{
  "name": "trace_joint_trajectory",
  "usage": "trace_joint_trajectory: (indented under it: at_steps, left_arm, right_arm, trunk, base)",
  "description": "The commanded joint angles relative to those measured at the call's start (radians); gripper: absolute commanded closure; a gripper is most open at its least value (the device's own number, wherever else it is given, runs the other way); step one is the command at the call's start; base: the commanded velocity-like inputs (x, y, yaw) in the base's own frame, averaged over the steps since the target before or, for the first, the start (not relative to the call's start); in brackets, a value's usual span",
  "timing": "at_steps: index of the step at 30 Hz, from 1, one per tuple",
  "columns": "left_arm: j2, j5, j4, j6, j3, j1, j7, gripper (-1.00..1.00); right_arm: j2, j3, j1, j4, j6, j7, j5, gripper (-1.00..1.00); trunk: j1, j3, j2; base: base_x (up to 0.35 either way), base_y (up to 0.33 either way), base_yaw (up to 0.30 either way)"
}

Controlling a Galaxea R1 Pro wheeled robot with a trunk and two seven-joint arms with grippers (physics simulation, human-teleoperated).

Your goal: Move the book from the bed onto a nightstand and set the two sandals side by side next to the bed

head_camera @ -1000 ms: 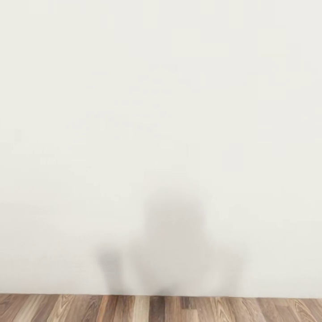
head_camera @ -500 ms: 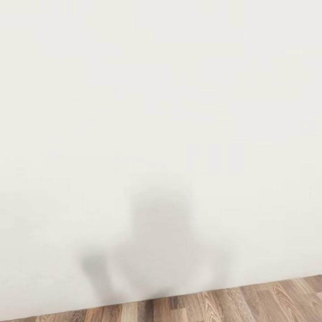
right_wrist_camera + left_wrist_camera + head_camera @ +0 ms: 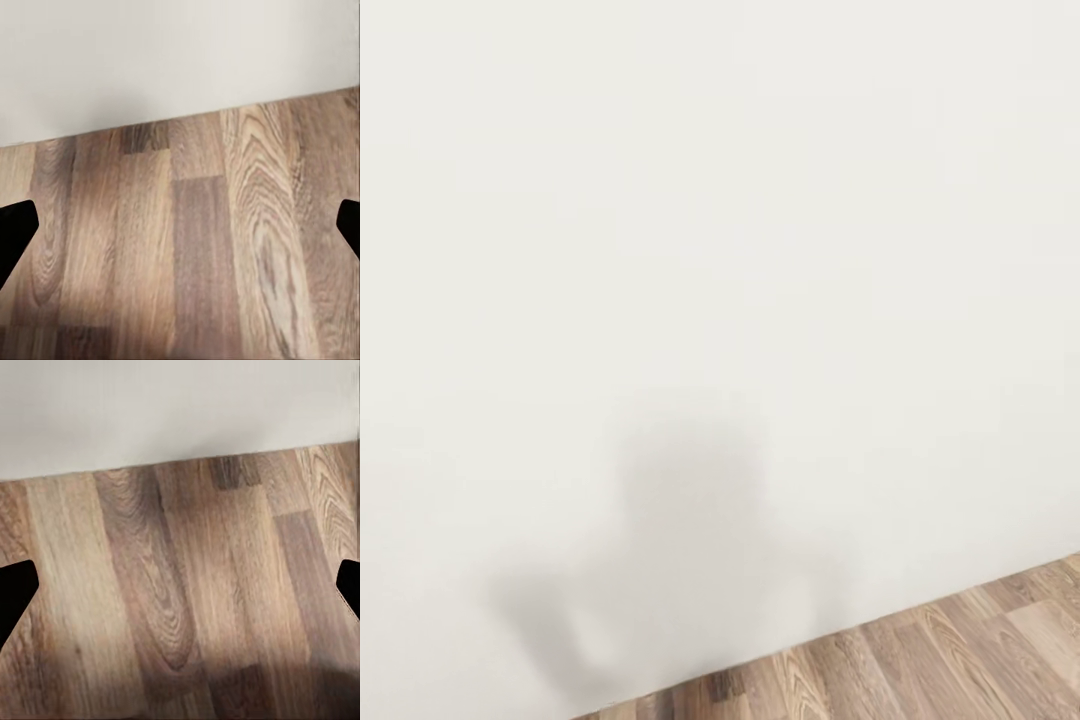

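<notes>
- In the head view a plain white wall (image 3: 720,250) takes up most of the picture, with a soft grey shadow (image 3: 690,530) low on it, roughly in the shape of a head and trunk with an arm on each side.
- A wedge of brown wood-plank floor (image 3: 960,650) shows at the lower right of that view; the line where wall meets floor runs slantwise, rising toward the right.
- The left wrist view looks down at the floor planks (image 3: 180,607), with the foot of the white wall (image 3: 180,412) along one edge.
- The left claw (image 3: 180,589) stands wide: its two dark fingertips (image 3: 15,589) just show at opposite edges of the picture, with bare planks between them and nothing held.
- The right wrist view shows the same kind of planks (image 3: 195,255) meeting the white wall (image 3: 180,60).
- The right claw (image 3: 180,229) is likewise spread wide, its dark fingertips (image 3: 15,229) at opposite edges, nothing between them but floor.
- Of the task's things, the pictures show the bedroom's white wall and wood floor.
</notes>
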Motion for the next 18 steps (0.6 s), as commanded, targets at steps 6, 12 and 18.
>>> trace_joint_trajectory:
  at_steps: [6,12,18]
  left_arm:
    - [0.000,-0.008,0.001,-0.004,0.008,-0.001,-0.003,-1.00]
    - [0.001,-0.008,0.001,-0.004,0.008,-0.001,-0.003,-1.00]
    - [0.001,-0.008,0.001,-0.004,0.008,-0.001,-0.003,-1.00]
  right_arm:
    - [0.000,0.007,-0.002,0.004,-0.004,0.006,-0.011,-1.00]
    - [0.000,0.007,-0.002,0.004,-0.004,0.006,-0.011,-1.00]
    - [0.000,0.007,-0.002,0.004,-0.005,0.005,-0.011,-1.00]
  trunk:
    - [0.000,-0.001,0.000]
    - [0.000,-0.001,0.000]
    - [0.000,-0.001,0.000]
  base:
    - [0.308,0.000,-0.283]
    - [0.188,0.000,-0.283]
    - [0.016,0.000,-0.283]
